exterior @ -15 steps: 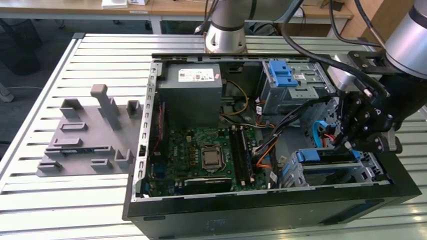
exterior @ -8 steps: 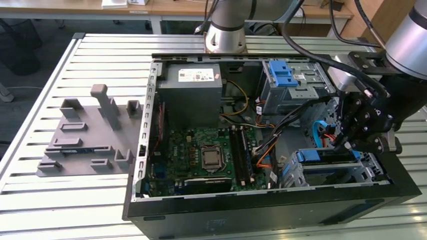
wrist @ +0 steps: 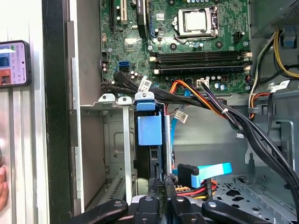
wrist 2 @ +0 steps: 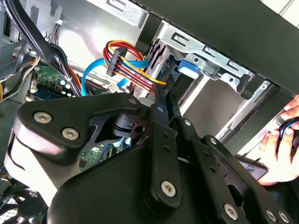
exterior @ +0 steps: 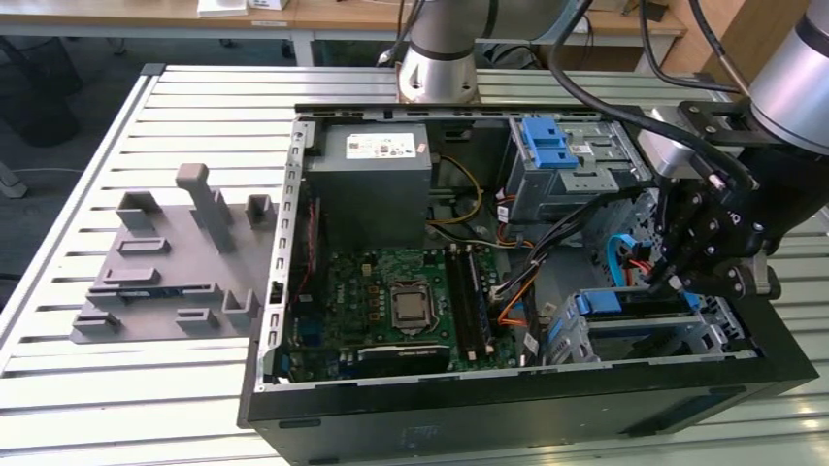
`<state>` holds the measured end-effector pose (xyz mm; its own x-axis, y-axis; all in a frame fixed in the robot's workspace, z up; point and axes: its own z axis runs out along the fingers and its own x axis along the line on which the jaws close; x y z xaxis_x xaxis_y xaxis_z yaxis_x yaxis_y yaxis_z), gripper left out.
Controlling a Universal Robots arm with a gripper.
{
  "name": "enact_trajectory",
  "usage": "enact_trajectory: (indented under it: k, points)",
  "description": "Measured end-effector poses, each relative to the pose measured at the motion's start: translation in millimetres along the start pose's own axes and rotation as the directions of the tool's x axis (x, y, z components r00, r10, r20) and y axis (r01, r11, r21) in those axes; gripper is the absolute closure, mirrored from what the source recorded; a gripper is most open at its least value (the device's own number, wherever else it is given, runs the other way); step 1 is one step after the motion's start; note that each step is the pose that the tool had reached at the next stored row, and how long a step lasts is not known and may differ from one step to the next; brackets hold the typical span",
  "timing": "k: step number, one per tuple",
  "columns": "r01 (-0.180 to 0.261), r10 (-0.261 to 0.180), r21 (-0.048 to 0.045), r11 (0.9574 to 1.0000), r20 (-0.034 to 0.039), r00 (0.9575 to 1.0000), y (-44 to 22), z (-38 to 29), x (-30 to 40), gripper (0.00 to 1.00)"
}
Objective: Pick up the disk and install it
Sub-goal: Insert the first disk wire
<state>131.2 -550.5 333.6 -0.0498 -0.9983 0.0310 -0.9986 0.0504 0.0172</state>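
Observation:
The disk (exterior: 628,303) stands on edge in the drive cage (exterior: 706,330) at the near corner of the open computer case, on the exterior view's right. In the first wrist view its blue rail frame (wrist: 149,130) fills a slot of the cage (wrist: 112,140). The second wrist view shows its dark edge (wrist 2: 161,65) beside a blue tab. My gripper (exterior: 674,282) hangs right over the cage. Its fingers are shut close together in both wrist views (wrist 2: 161,95) (wrist: 163,184), tips at the disk's end. I cannot tell whether they touch it.
Bundles of cables (wrist: 219,109) run beside the cage. The motherboard (exterior: 402,301), a grey power-supply box (exterior: 376,175) and an upper bay with a blue latch (exterior: 550,146) fill the case. A grey fixture (exterior: 169,262) lies on the slatted table. A person's hand (wrist 2: 280,144) is nearby.

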Motion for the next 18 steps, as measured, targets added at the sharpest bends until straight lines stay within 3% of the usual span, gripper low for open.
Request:
enact_trajectory:
  k: [18]
  points:
    - [0.0, 0.0, -0.0118, 0.9999, -0.0004, 1.0, -0.6, 4.1, -0.2, 0.84]
